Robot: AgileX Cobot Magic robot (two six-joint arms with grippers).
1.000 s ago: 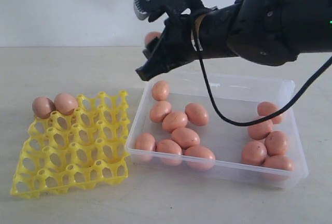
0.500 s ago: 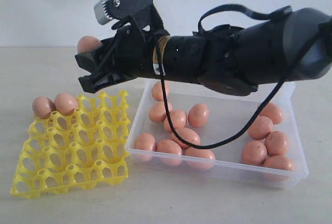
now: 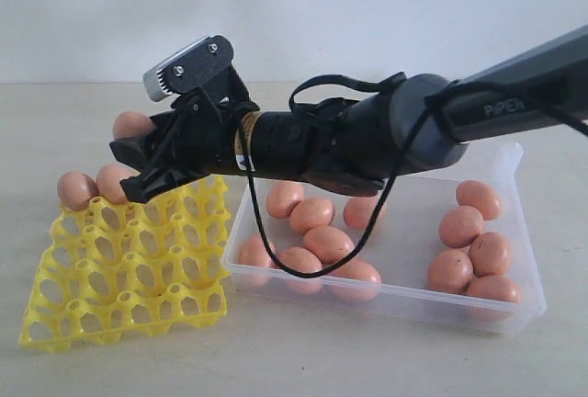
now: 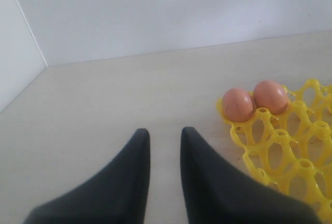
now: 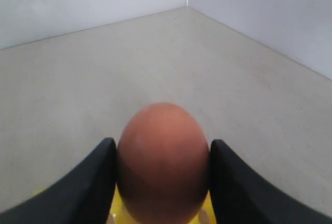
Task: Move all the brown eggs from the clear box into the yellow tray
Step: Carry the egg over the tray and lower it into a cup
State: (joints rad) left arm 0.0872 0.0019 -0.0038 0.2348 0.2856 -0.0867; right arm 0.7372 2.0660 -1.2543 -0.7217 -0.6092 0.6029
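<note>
Two dark fingers (image 5: 98, 180) of the right gripper (image 5: 162, 156) press against the sides of one smooth, pinkish-brown oval egg (image 3: 131, 124). We see the gripper closed only to the egg's width and carrying it clear of everything below. The black right arm (image 3: 367, 135) reaches across the middle of the exterior view. The held egg hangs over the far edge of the square, bright-yellow plastic lattice tray (image 3: 129, 277). In the right wrist view we catch a sliver of yellow under the egg.

Just below and beside the held egg, two more brown eggs (image 3: 77, 190) sit side by side in the yellow tray's far corner cells. Every other cell we can see is open.

The left gripper (image 4: 163, 133) has its two dark fingers drawn nearly together, with only a narrow slit between them and nothing in it. It points over the bare surface, a little short of the tray corner with the two eggs.

Right of the tray in the exterior view, just beside it, lies the shallow rectangular box of transparent plastic (image 3: 386, 300). We cannot tell whether the two touch. In the clear box we count seven eggs (image 3: 329, 243) bunched at the end nearest the tray. Five more (image 3: 490, 252) lie at the other end. The arm crosses over the box's far side and hides part of it.

Tray and box both rest on a pale beige surface (image 3: 303, 360).
</note>
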